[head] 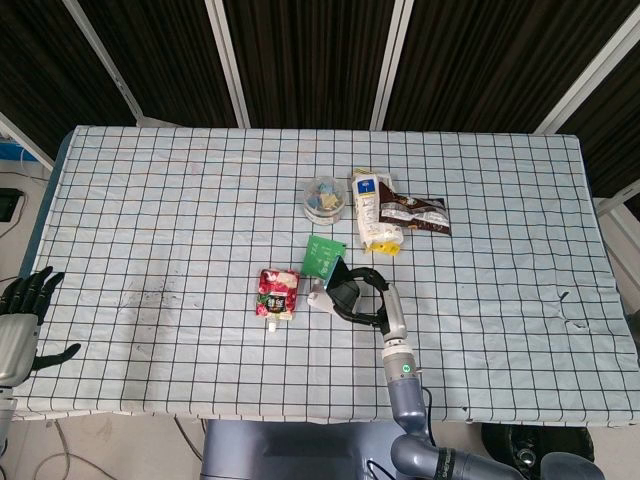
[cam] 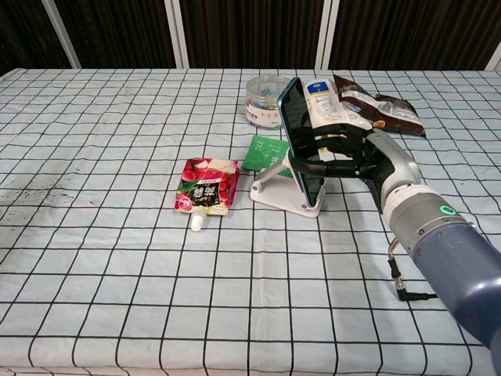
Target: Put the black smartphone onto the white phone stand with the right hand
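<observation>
The black smartphone with a teal edge stands tilted back, its lower edge down on the white phone stand. My right hand grips it from the right, fingers wrapped around its lower half. From above, the black smartphone and right hand sit over the white phone stand near the table's middle. My left hand hangs open off the table's left edge, holding nothing.
A red drink pouch lies left of the stand, a green packet just behind it. Farther back are a round clear tub, a white-yellow bag and a brown snack bag. A checked cloth covers the table.
</observation>
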Available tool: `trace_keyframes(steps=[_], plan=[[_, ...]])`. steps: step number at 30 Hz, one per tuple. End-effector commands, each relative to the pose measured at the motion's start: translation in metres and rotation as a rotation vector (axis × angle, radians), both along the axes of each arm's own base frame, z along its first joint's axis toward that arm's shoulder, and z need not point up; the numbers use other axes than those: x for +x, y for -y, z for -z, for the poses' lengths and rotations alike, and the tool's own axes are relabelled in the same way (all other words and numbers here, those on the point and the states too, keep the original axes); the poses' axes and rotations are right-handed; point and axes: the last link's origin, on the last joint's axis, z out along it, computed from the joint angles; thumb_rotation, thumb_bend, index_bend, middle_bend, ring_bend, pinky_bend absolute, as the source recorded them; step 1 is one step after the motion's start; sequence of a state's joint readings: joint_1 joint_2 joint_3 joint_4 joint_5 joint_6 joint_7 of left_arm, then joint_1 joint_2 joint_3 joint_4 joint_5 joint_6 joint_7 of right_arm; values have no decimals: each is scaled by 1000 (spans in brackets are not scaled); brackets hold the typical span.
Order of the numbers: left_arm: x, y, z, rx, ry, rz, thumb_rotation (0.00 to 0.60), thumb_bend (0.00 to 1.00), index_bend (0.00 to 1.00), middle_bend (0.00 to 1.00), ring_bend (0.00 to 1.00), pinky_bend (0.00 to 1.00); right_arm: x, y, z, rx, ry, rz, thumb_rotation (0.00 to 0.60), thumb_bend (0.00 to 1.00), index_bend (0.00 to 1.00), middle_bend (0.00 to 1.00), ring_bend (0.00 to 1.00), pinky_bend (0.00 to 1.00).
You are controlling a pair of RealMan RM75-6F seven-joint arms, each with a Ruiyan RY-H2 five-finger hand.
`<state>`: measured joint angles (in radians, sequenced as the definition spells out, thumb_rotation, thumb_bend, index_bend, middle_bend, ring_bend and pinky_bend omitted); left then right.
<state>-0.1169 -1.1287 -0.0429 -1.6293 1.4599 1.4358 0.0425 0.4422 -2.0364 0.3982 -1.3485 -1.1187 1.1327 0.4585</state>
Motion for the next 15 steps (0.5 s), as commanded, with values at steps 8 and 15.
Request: trace_keyframes(steps=[8,15], plan=[[0,0,0,0,2,1,600,0,0,0,0,0,0,-2,-1,2,3,2,600,159,420,292,107,173],[0,1,-1,0,4,2,600,0,0,0,0,0,-1,-6,2,32,-44,-16,600,69,0,7,0,143]])
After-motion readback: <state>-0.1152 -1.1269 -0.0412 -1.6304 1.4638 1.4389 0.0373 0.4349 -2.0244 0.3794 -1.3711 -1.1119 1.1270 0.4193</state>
